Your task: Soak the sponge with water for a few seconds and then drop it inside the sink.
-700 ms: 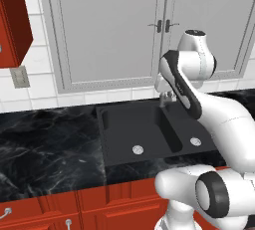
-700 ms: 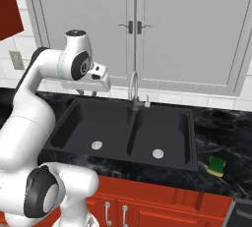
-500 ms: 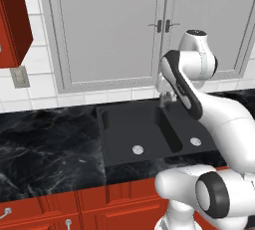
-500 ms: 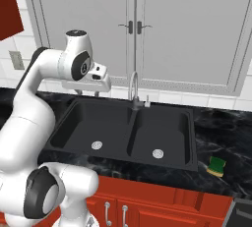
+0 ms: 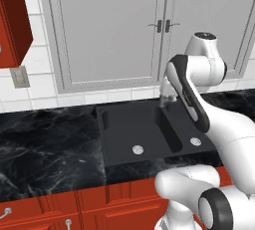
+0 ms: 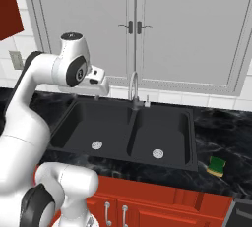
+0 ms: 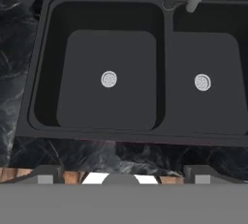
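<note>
Rightward, sponge (image 6: 216, 166) flat on countertop (image 6: 221, 132), beside sink (image 6: 162, 127), fingers (image 7: 121, 174) spread

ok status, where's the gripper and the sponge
Gripper open, empty, above the sink's left basin. Sponge on the counter right of the sink, untouched. Faucet off, nothing in the way.

A rendered home kitchen: a black double sink (image 6: 162, 123) with a silver faucet (image 6: 133, 88) set in a black marbled countertop (image 5: 45, 144), red drawers (image 6: 162, 206) below, grey cabinets (image 6: 133, 24) and white tiles (image 5: 30, 79) behind.
</note>
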Available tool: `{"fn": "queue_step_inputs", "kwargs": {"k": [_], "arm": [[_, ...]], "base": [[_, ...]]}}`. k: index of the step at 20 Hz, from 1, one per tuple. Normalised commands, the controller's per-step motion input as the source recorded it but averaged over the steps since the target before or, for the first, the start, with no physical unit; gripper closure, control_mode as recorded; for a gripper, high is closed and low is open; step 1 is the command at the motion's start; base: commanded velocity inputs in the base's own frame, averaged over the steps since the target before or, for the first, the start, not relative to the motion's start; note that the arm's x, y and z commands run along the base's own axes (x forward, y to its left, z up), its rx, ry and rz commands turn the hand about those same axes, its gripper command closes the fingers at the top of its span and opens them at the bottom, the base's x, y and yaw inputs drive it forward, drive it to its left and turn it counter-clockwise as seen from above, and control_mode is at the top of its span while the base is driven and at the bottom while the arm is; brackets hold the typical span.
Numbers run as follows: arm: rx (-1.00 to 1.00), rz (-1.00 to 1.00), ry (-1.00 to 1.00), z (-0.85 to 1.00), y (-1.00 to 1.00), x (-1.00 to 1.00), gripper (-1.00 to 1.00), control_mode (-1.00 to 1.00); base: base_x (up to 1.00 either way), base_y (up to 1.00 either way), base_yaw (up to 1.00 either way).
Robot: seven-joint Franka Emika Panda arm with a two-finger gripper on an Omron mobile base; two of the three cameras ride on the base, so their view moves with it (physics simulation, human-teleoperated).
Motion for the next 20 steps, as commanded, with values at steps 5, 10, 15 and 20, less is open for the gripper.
{"fn": "queue_step_inputs", "kwargs": {"k": [5,10,15,20], "arm": [[0.00,0.00,-0.04,0.00,-0.02,-0.07,-1.00,-1.00],[0.00,0.00,-0.03,0.00,-0.24,-0.02,-1.00,-1.00],[0.00,0.00,-0.03,0.00,-0.42,-0.01,-1.00,-1.00],[0.00,0.00,-0.03,0.00,-0.46,0.00,-1.00,-1.00]], "base": [[0.00,0.00,0.00],[0.00,0.00,0.00],[0.00,0.00,0.00],[0.00,0.00,0.00]]}}
